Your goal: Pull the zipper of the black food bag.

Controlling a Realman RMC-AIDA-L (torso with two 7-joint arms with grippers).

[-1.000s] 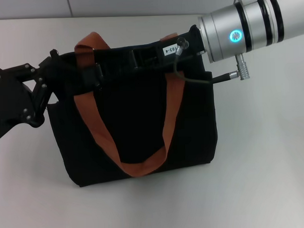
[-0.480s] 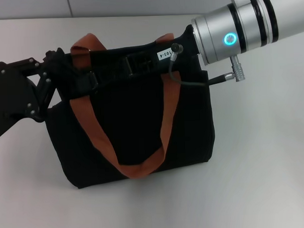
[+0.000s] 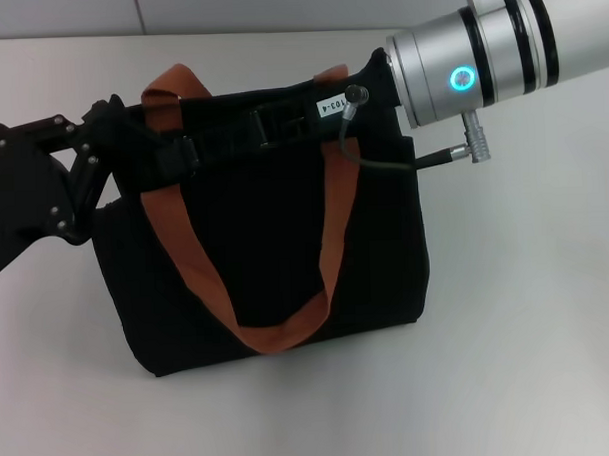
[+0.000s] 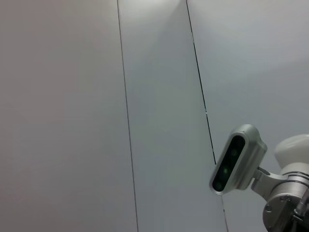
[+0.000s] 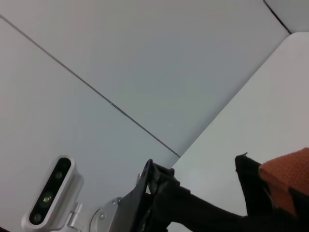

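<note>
The black food bag [image 3: 275, 229] stands upright on the white table [image 3: 528, 310], its long axis running left to right and its top edge rising slightly toward the right; orange-brown handles [image 3: 278, 334] droop over its front; the zipper cannot be made out along the upper edge. The left claw [image 3: 116, 139] sits at the bag's upper left corner, the right claw [image 3: 365, 91] near its top edge by the left handle; whether either is spread or pinching cannot be told. Pale wall panels [image 4: 159, 96] stand behind.
</note>
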